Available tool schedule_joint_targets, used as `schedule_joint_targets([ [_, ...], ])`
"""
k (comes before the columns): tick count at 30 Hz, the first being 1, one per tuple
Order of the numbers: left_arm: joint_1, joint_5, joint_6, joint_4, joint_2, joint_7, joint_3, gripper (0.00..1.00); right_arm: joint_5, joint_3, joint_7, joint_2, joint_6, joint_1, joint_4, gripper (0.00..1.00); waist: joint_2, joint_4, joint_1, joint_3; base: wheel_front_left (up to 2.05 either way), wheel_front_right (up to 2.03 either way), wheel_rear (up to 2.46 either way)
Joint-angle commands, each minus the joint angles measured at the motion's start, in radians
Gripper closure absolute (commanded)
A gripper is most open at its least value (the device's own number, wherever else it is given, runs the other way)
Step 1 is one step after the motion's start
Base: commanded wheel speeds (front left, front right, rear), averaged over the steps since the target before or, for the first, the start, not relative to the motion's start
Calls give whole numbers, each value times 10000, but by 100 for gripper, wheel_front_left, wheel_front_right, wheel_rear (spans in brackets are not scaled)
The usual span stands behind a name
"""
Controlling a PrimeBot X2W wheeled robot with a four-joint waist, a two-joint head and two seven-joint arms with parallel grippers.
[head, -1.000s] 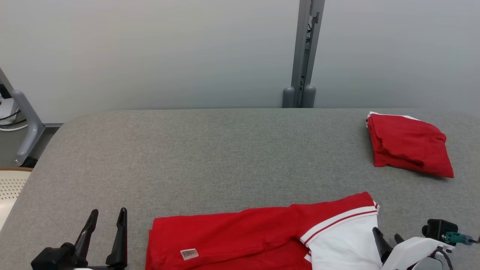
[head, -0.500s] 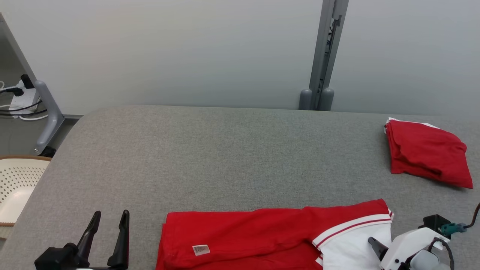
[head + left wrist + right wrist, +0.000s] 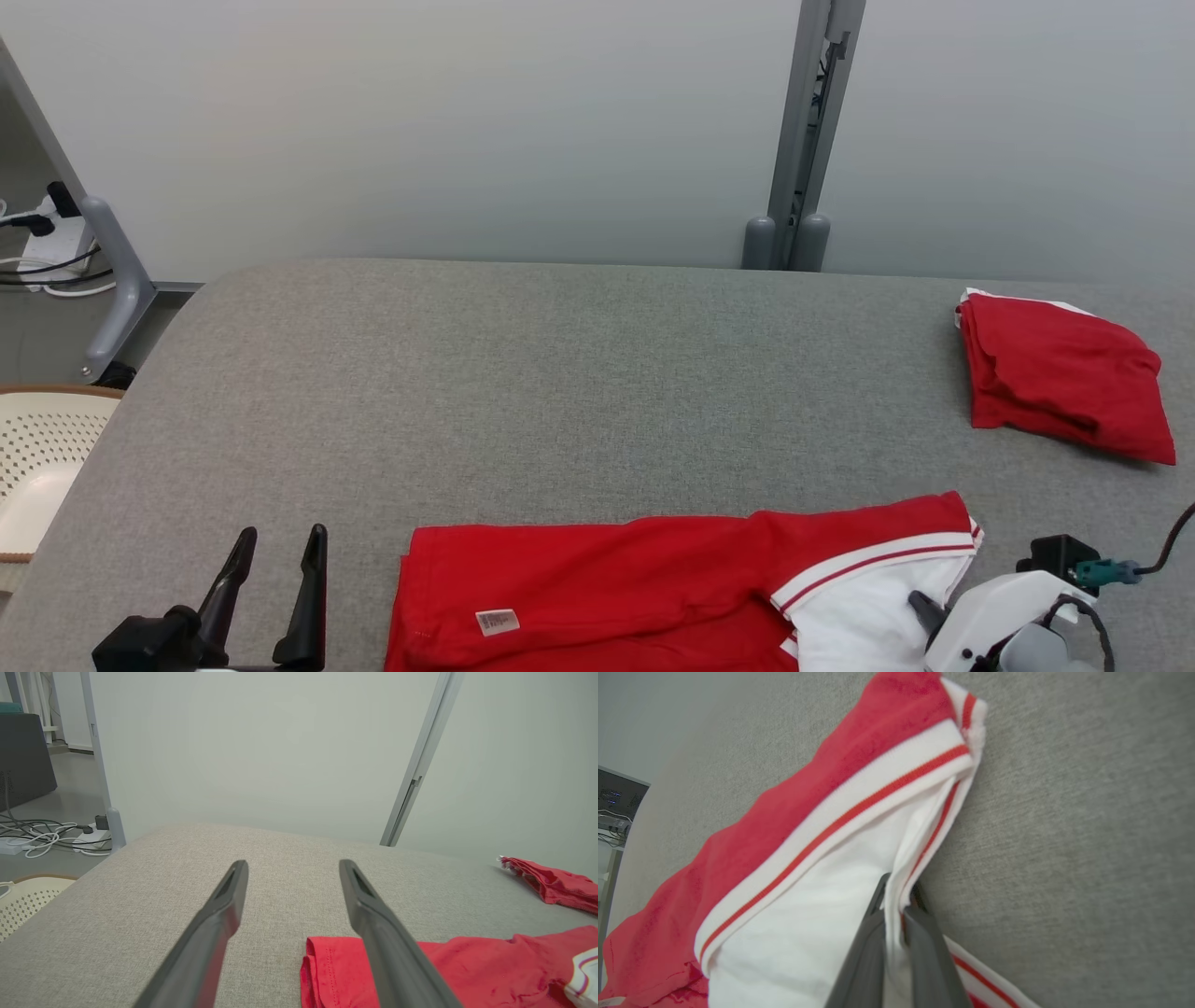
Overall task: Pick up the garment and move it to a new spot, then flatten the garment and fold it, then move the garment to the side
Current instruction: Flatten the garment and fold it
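Surface: grey fabric tabletop (image 3: 560, 373), folded red cloth (image 3: 1064, 383) far right.
Room: pale wall (image 3: 467, 121), grey post (image 3: 803, 140), floor cables (image 3: 42, 835) left.
Garment: red-and-white shirt (image 3: 653, 588) at near edge.
Right gripper (image 3: 899, 891): clenched on shirt's white edge.
Left gripper (image 3: 280, 534): spread, empty.

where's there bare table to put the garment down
Widest bare stretch: the table centre and left, between its far edge and the garment. Narrower gap between garment and folded red pile. Crowded: near edge, with left gripper, garment, and right gripper shut on it.
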Motion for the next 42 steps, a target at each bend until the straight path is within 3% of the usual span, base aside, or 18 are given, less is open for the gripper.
schedule_joint_targets([
  [1,-136,68,-35,23,28,-10,6,0,130,13,-114,-172,2,93,-90,100,-1,-38,0,1,0,0,0],
  [16,-71,113,-127,131,-150,-10,72,0,120,-42,-802,-1869,2,-211,-920,100,-1,-492,0,-87,0,0,0],
  [23,-11,148,-95,285,-264,-10,-24,0,316,262,-561,-1734,4,162,-2355,100,-1,-518,0,-210,0,0,0],
  [29,-47,129,-129,443,-353,-10,-102,0,205,622,-35,-1521,4,825,-4595,100,-1,-301,0,-333,0,0,0],
  [37,-120,161,-182,623,-336,5,-191,0,-314,978,1201,-906,5,2100,-7492,100,-1,541,0,-426,0,0,0],
  [42,-234,145,-236,716,-260,37,-262,0,-639,1419,1906,-228,4,2543,-8330,100,-1,1258,0,-425,0,0,0],
])
